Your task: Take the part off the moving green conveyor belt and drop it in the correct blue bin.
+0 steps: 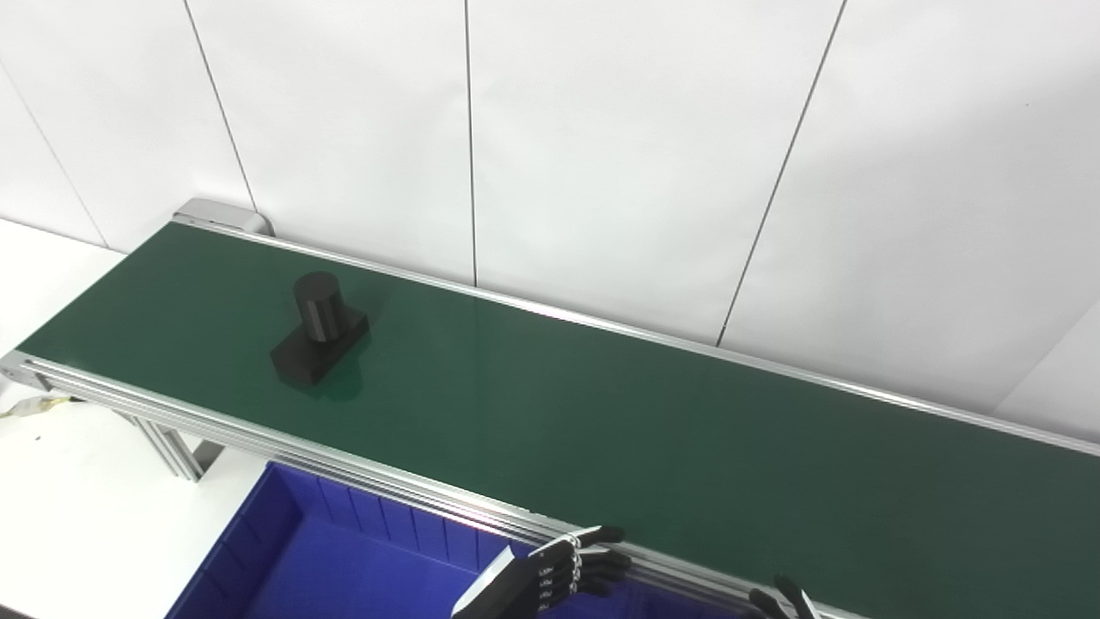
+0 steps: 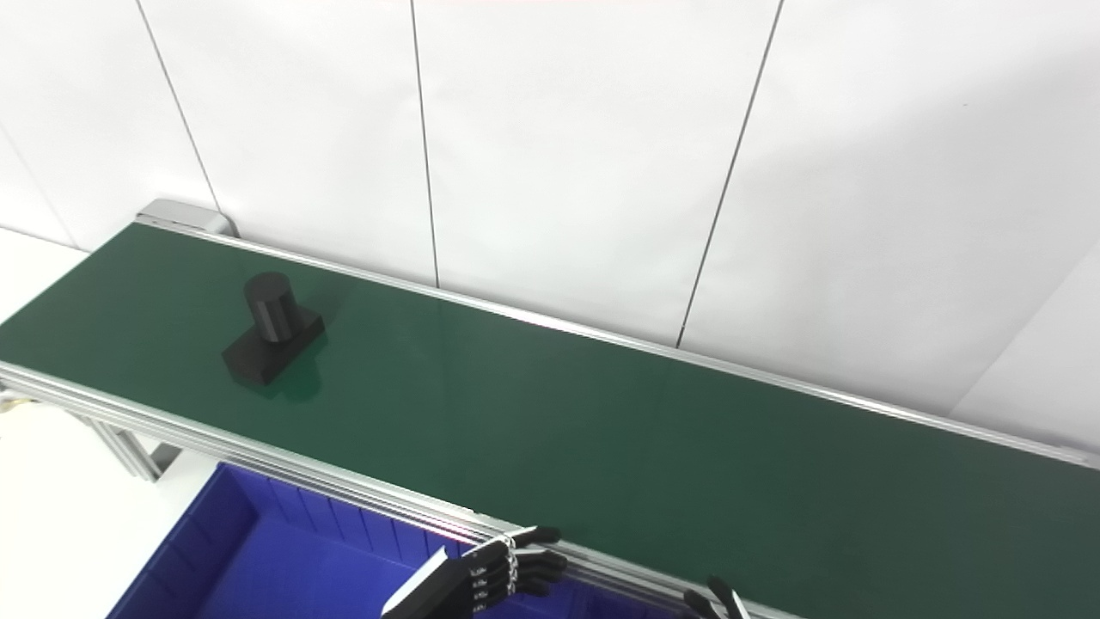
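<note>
Though partly visible, right hand [image 1: 780, 599] cropped.

Factory-style test lab, green conveyor belt [image 1: 601, 430], blue bin [image 1: 284, 524], white panel wall [image 1: 601, 129]

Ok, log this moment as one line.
black part on belt, far left | left hand open, near rail | right hand barely visible | bin below

Counted one black part [image 1: 318, 330] on one green conveyor belt [image 1: 601, 413]. Counted one blue bin [image 1: 284, 550] below the near rail, plus two hands: left hand [image 1: 567, 569] and right hand [image 1: 784, 600].
</note>
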You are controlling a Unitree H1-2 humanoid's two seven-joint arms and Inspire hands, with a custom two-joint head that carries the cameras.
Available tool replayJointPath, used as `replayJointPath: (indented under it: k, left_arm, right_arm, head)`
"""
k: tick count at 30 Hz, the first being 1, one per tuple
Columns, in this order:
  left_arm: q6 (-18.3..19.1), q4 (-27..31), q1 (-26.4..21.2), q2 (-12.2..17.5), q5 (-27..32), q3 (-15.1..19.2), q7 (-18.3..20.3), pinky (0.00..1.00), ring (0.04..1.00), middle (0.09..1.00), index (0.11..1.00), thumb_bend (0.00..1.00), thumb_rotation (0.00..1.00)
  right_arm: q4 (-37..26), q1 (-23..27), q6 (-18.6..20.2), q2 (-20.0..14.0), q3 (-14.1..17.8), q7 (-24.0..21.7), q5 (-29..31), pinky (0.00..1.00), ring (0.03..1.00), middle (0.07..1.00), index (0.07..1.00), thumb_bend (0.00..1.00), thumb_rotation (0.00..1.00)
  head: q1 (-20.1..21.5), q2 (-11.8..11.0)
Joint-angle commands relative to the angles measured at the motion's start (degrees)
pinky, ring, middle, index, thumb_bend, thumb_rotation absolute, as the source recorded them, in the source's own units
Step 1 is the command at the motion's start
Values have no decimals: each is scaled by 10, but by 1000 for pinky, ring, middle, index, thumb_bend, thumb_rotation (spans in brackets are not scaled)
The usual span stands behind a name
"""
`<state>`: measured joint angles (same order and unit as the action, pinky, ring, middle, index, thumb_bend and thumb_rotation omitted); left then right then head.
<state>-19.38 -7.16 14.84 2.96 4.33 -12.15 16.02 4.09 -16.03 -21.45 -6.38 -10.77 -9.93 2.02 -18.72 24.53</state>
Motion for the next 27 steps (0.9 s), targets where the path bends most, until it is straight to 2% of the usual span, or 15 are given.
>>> replayJointPath:
  k: [1,13,27]
  left_arm:
    - [-30,3,-9,-5,-4,-2,-1,775,791,796,858,979,173]
    - [-38,-8,-15,-6,-3,-4,0,759,777,789,851,986,160]
    - [-33,-2,-14,-7,-4,-7,1,764,780,794,853,987,155]
  right_arm:
    - [-7,6,-28,2,4,-7,10,757,805,844,932,738,355]
    - [2,9,-46,2,9,-15,22,745,805,839,936,737,336]
    - [-113,-15,-47,9,23,3,-3,683,763,809,911,681,320]
  head:
    - [-1,-1]
    - [-4,-6]
    - [-4,4]
